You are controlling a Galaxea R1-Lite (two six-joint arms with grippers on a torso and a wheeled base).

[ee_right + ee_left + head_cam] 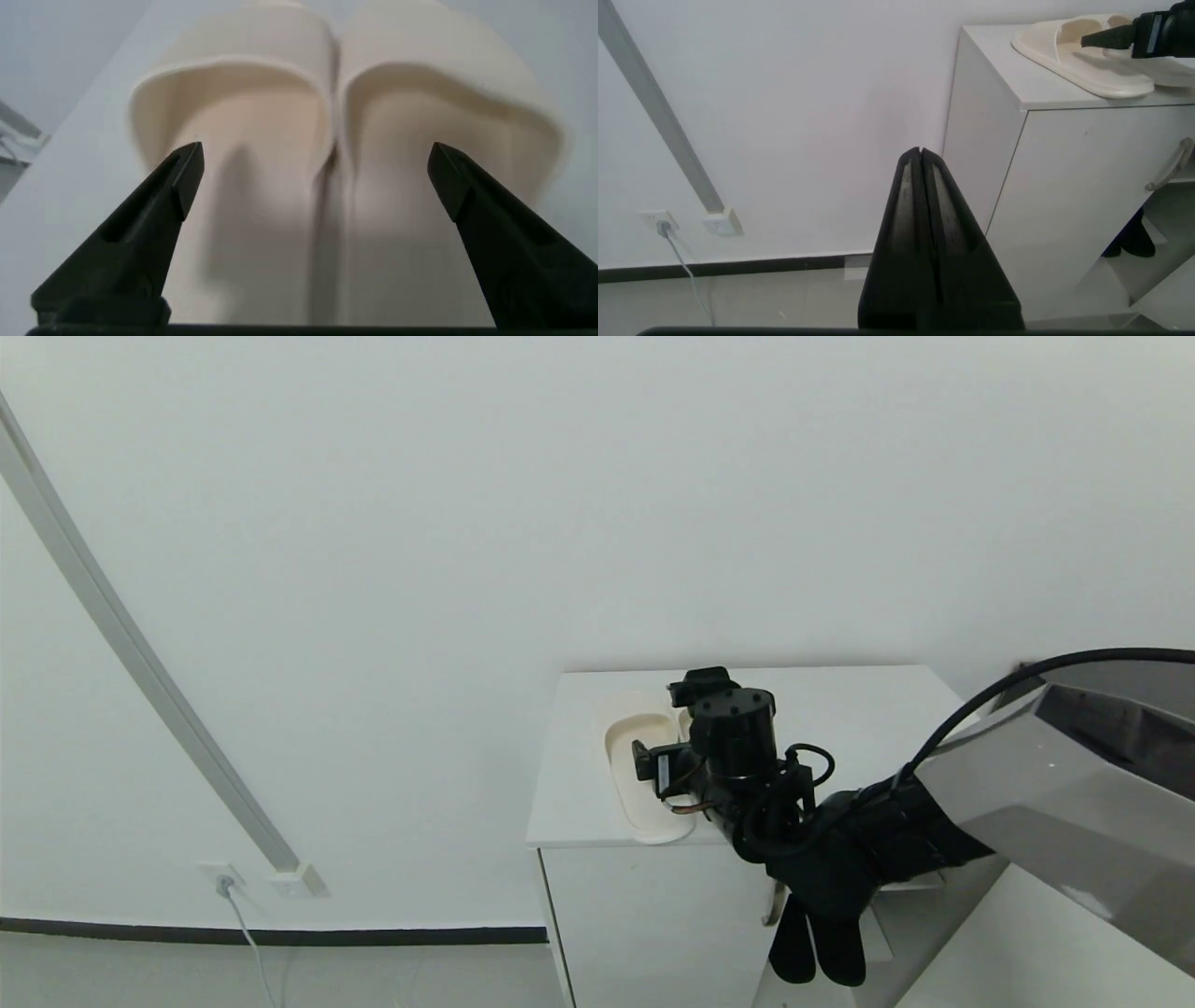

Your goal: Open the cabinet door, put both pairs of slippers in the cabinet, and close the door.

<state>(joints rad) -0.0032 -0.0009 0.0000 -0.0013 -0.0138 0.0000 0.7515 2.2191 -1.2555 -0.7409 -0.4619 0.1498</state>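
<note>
A pair of cream slippers (644, 784) lies side by side on top of the white cabinet (868, 709), near its front left corner. My right gripper (318, 177) is open just over them, one finger above each of the cream slippers (336, 140), and nothing is held. Seen from the left wrist, a right fingertip (1106, 37) hovers over the cream slippers (1083, 61). My left gripper (920, 159) is shut and empty, low down and left of the cabinet (1064, 187). Past the door handle (1169, 168) the cabinet is open, with a dark shape (1134, 238) inside.
A white wall stands behind the cabinet. A slanted cable duct (140, 663) runs down it to a socket with a plugged cord (222, 882). A dark skirting line (280, 933) marks the floor. There is free room left of the cabinet.
</note>
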